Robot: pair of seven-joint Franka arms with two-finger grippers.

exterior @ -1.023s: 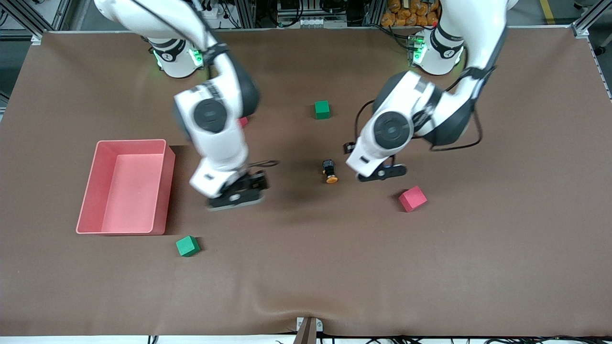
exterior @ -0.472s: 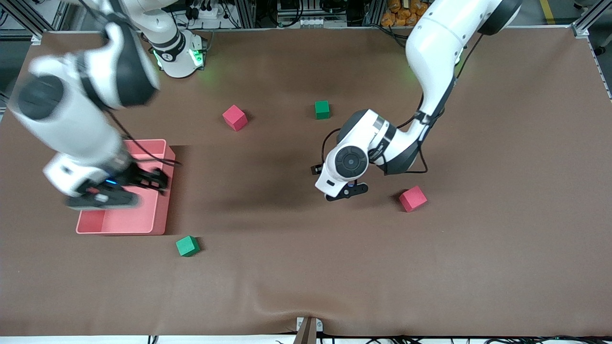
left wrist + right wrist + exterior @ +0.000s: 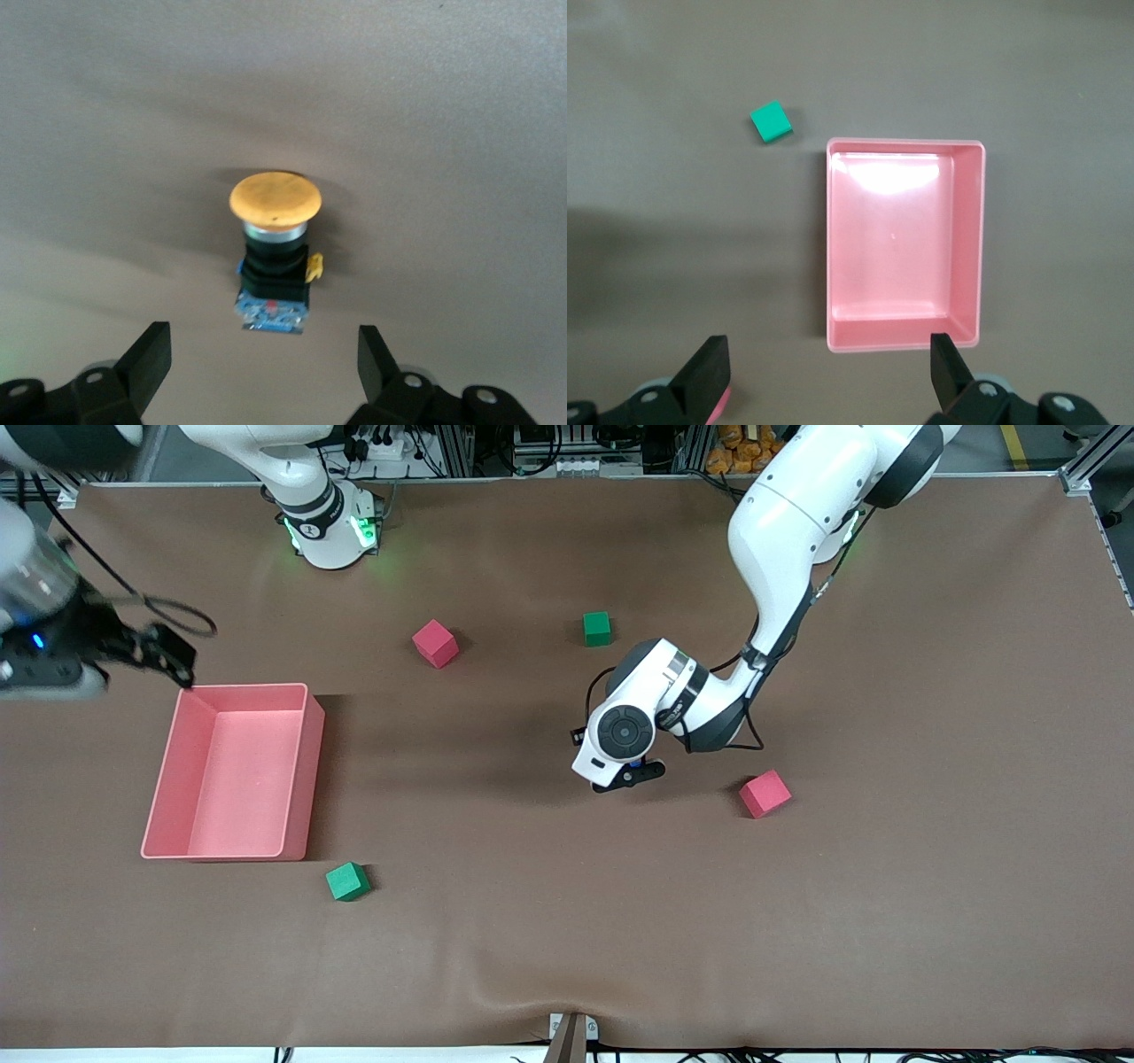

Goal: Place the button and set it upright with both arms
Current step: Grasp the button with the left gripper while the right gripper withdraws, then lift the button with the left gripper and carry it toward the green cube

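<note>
The button (image 3: 275, 257) lies on its side on the brown mat, orange cap (image 3: 275, 197) pointing away from my left gripper (image 3: 264, 365). That gripper is open and low over the mat, its fingertips (image 3: 152, 354) just short of the button's blue base and not touching it. In the front view the left wrist (image 3: 620, 735) covers the button, and only the left gripper's (image 3: 629, 773) black tips show. My right gripper (image 3: 159, 655) hangs open and empty, high over the mat beside the pink bin (image 3: 244, 687), at the right arm's end of the table.
The pink bin (image 3: 904, 341) is empty. A green cube (image 3: 347, 881) lies near it, closer to the front camera. A red cube (image 3: 765, 793) sits close to the left gripper. Another red cube (image 3: 435, 643) and a green cube (image 3: 597, 628) lie nearer the robots' bases.
The right arm swung up and away from the table's middle, across the pink bin to its end of the table. The left arm moved over the button and lowered, covering it in the front view.
</note>
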